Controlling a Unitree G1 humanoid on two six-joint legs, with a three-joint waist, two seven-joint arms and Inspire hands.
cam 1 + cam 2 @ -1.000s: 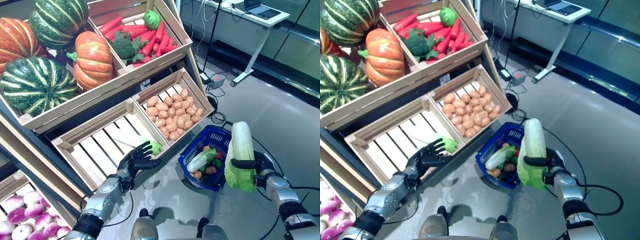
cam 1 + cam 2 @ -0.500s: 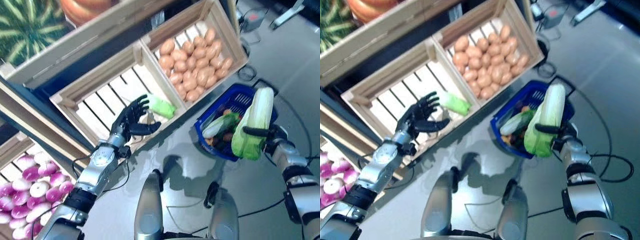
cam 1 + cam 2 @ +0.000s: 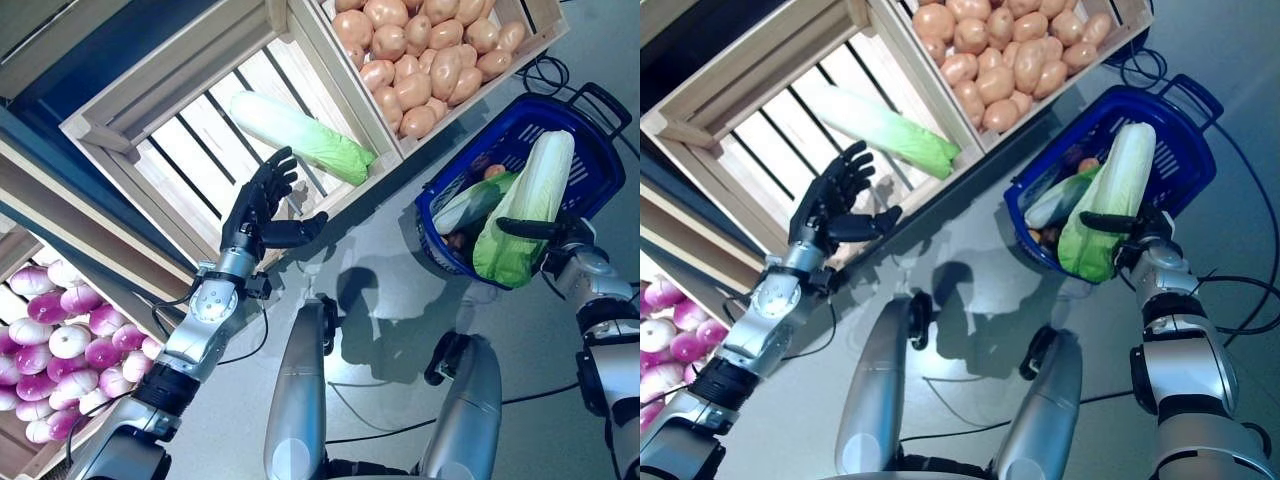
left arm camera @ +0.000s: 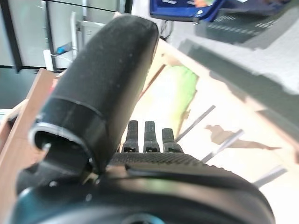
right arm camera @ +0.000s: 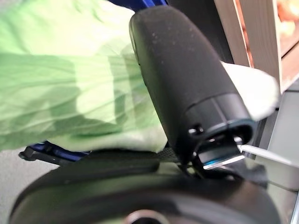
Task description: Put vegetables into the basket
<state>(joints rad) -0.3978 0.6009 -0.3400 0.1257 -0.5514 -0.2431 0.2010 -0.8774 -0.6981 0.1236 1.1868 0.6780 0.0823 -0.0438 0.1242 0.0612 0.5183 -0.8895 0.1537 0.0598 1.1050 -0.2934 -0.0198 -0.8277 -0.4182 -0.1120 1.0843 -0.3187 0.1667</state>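
My right hand [image 3: 566, 246] is opening around a long pale-green napa cabbage [image 3: 527, 207] and letting it go in the blue basket [image 3: 592, 128] on the floor. Its thumb [image 5: 187, 79] lies across the cabbage's leaves [image 5: 56, 74] in the right wrist view. Another long white-green vegetable [image 3: 463, 205] and small round ones lie in the basket. My left hand [image 3: 257, 213] is open and empty, fingers spread, at the front edge of the slatted crate [image 3: 170, 130]. A second napa cabbage [image 3: 300, 140] lies in that crate just beyond the fingers and also shows in the left wrist view [image 4: 180, 91].
The wooden stand's crates fill the far side. A second crate [image 3: 535, 50] stands right behind the basket. A lower shelf [image 3: 60, 330] juts out at the left. Grey floor lies between the stand and the basket.
The camera has tilted down, so the whole picture shifted. My right hand has brought the cabbage from beside the basket down into it. My left hand has drawn back a little from the crate's cabbage.
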